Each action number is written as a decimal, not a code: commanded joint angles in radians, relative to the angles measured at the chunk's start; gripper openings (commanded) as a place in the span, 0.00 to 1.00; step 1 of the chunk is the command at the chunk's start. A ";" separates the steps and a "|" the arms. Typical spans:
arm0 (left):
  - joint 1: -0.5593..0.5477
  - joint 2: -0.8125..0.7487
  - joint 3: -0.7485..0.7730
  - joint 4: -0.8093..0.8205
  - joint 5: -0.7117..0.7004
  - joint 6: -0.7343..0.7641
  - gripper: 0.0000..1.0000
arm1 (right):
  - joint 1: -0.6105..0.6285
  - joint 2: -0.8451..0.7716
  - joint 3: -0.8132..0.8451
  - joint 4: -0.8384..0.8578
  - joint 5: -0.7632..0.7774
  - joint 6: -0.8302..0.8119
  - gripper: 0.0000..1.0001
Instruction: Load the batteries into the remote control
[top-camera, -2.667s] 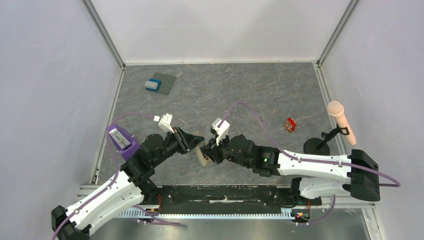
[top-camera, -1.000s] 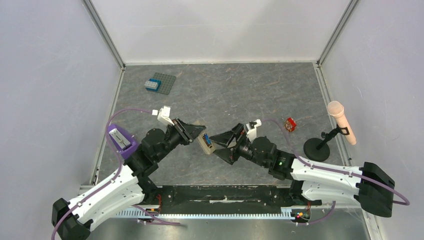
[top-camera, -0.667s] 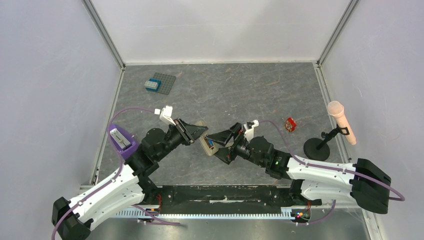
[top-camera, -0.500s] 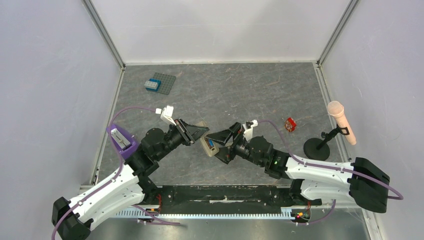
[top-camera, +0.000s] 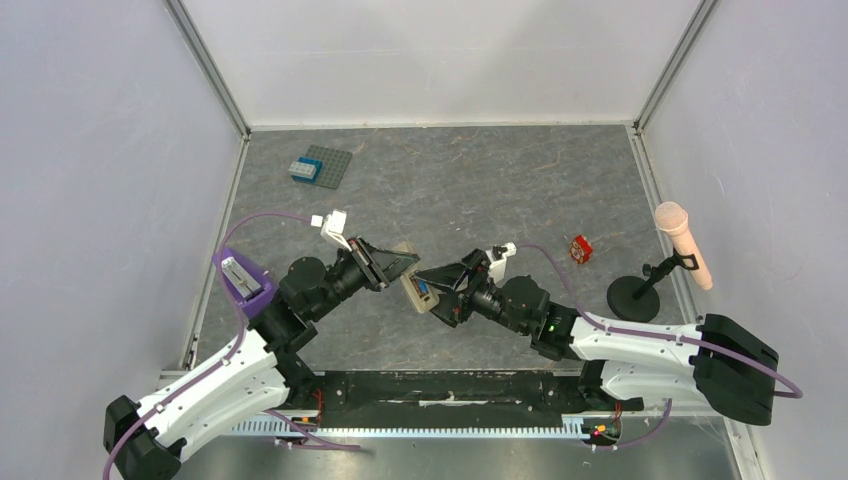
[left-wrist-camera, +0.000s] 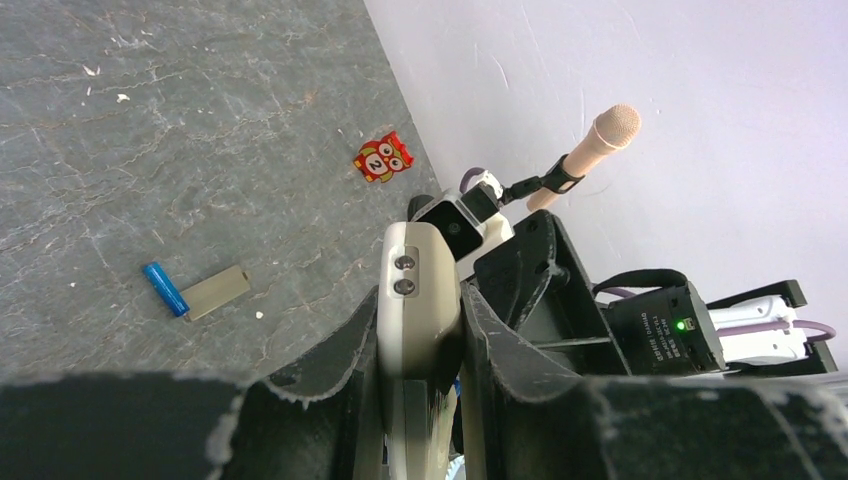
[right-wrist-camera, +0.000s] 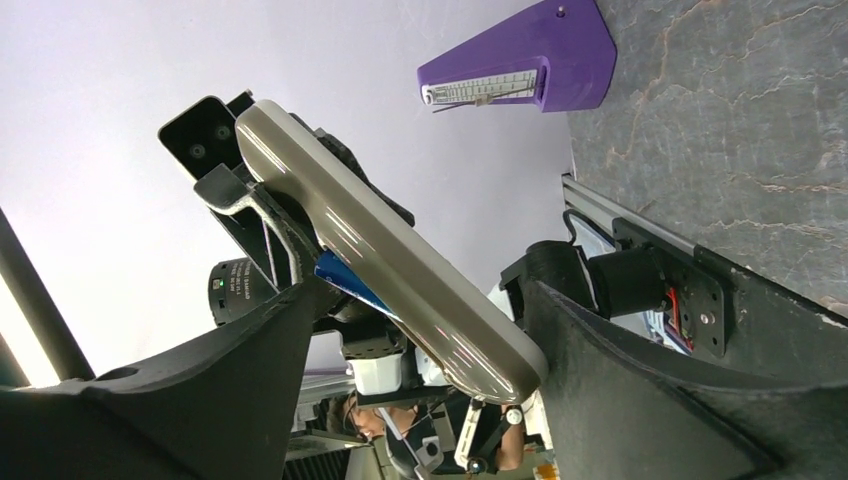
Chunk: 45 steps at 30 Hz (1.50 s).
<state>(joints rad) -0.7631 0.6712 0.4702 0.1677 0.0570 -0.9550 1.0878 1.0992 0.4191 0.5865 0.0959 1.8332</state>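
My left gripper (top-camera: 398, 264) is shut on the remote control (top-camera: 409, 291) and holds it above the table, with its open back turned towards the right arm. In the left wrist view the remote (left-wrist-camera: 420, 290) stands edge-on between the fingers. My right gripper (top-camera: 434, 285) is open, its jaws straddling the remote's free end (right-wrist-camera: 400, 265). One blue battery (right-wrist-camera: 345, 278) sits at the remote's recess, close to the upper finger. Another battery (left-wrist-camera: 165, 289) lies on the table beside a tan cover plate (left-wrist-camera: 215, 292).
A purple wedge (top-camera: 245, 280) stands by the left arm. A grey studded plate with a blue brick (top-camera: 322, 166) lies far left. A small red-and-white object (top-camera: 581, 249) and a microphone on a stand (top-camera: 683, 243) are at the right.
My right gripper has turned and opened its jaws round the remote's end. The left gripper has kept hold of the remote and risen a little.
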 joint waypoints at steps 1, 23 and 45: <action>0.001 -0.010 0.014 0.036 0.041 0.051 0.02 | -0.011 -0.002 0.006 0.096 0.005 0.015 0.83; 0.001 -0.021 -0.040 0.145 0.140 0.099 0.02 | -0.039 0.035 0.009 0.142 -0.087 0.029 0.70; 0.001 -0.024 0.108 0.015 0.143 -0.094 0.02 | -0.047 0.099 0.021 0.179 -0.177 -0.034 0.38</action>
<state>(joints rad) -0.7536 0.6521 0.4957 0.1638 0.1413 -0.9459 1.0431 1.1770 0.4191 0.7410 -0.0612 1.8286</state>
